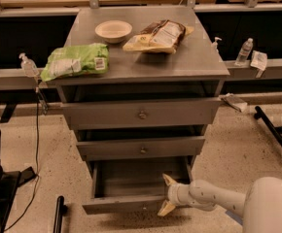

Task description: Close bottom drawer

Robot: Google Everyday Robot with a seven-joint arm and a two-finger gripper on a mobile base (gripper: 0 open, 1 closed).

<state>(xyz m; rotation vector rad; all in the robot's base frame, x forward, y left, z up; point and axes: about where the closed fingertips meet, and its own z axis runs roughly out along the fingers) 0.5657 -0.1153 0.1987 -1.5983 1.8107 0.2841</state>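
Gripper [164, 194] hides the right front end of the bottom drawer [116, 205]; arm [219, 199] cropped bottom-right

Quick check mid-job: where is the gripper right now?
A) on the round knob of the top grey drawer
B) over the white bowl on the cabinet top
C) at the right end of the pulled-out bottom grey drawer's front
C: the gripper sits at the right end of the slim grey metal bottom drawer, its tan fingers spread above and below the front panel.
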